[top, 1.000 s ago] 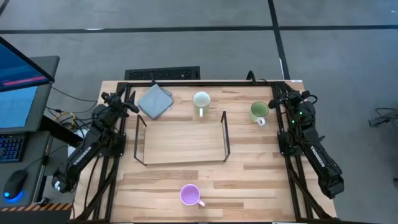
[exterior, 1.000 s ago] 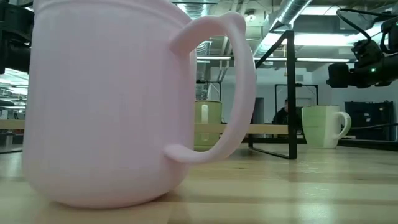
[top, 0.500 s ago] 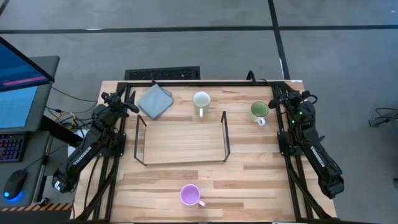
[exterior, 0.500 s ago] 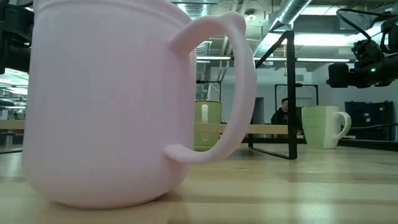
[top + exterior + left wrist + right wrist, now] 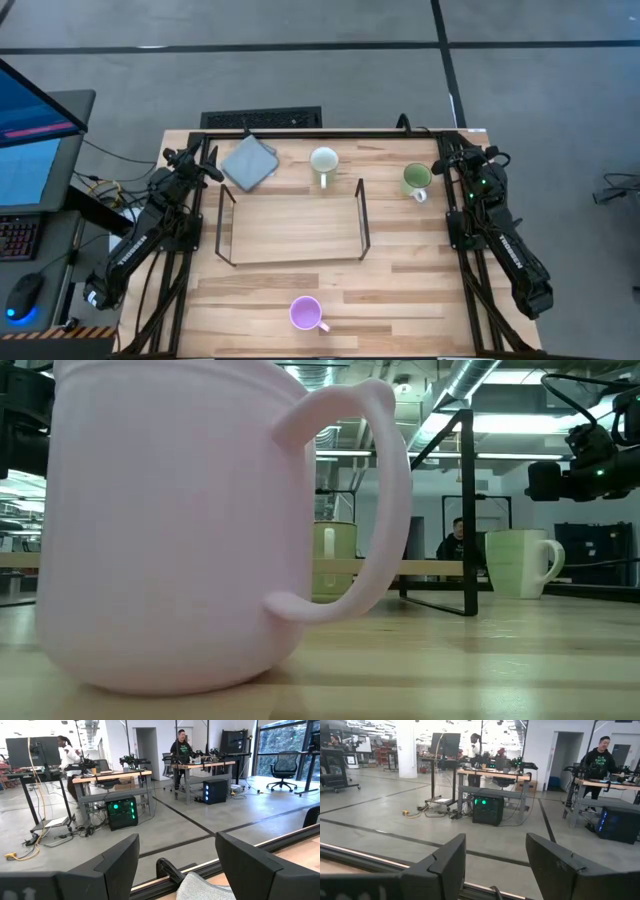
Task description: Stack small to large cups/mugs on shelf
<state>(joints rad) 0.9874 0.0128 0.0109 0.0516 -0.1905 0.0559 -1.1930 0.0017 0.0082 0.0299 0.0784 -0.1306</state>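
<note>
The light purple mug stands upright near the table's near edge and fills the low view. The cream-white mug stands at the far middle, behind the wire shelf. The olive green mug stands at the far right and also shows in the low view. My left gripper is open and empty at the far left, above the table, by the grey cloth. My right gripper is open and empty at the far right, beside the green mug.
The grey folded cloth lies at the far left of the table; its corner shows in the left wrist view. The black table frame runs round the table. Bare wood lies between the shelf and the purple mug. People stand at desks in the room beyond.
</note>
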